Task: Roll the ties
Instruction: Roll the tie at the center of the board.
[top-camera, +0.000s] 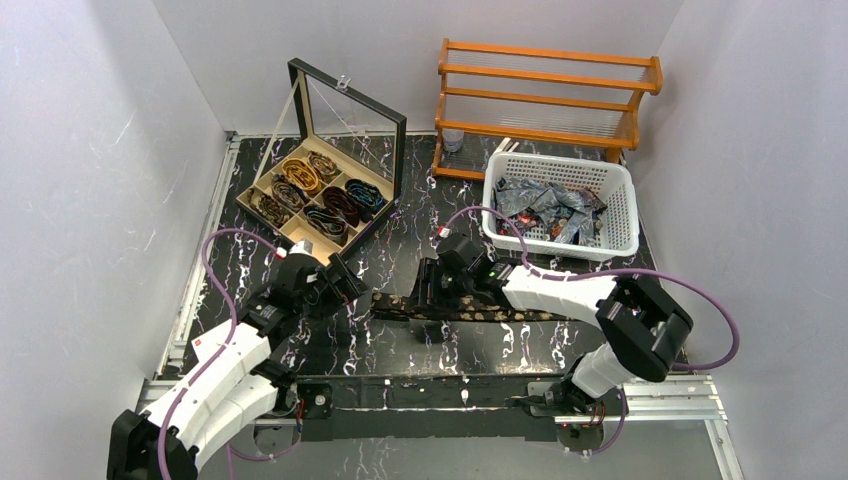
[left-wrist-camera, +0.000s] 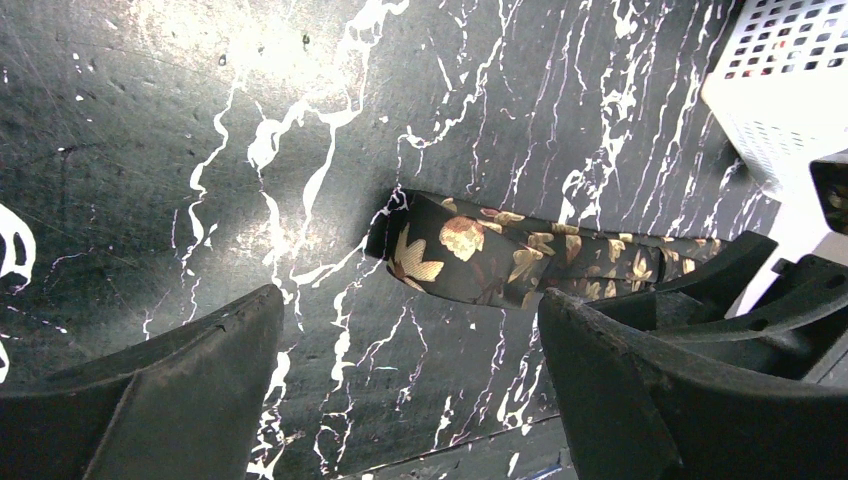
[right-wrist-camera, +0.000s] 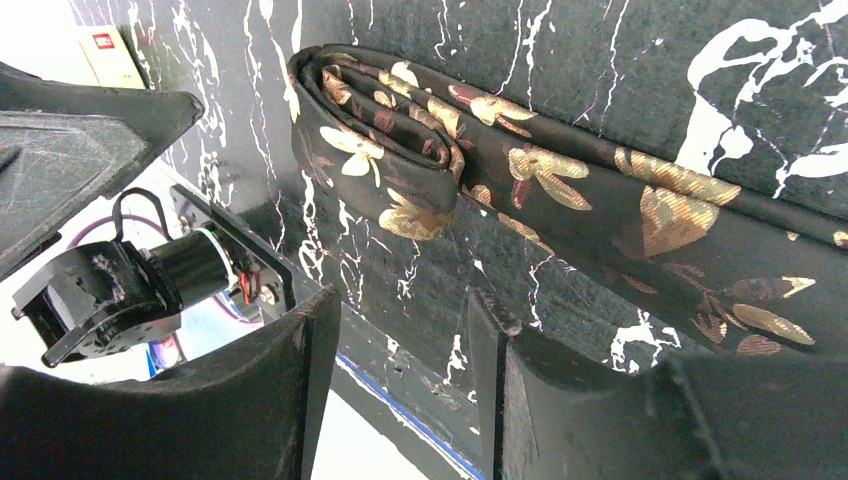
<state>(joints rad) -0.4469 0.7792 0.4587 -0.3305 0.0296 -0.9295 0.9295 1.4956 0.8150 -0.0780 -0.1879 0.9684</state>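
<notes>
Left jaws spread wide; right jaws spread | box (top-camera: 263, 172): coiled ties (top-camera: 300, 177) | basket (top-camera: 622, 215): loose ties (top-camera: 545, 205)

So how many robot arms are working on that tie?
2. The left arm is at the rolled end of the tie, near the wooden box; the right arm reaches over the tie in front of the white basket. No others show.

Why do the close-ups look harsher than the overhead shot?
Top view: even soft light, all sharp, though the dark tie barely stands out from the black table. Left wrist view: glare whitens the table near the top; the near jaws look slightly soft. Right wrist view: tie crisp, top left corner blown out white.
</notes>
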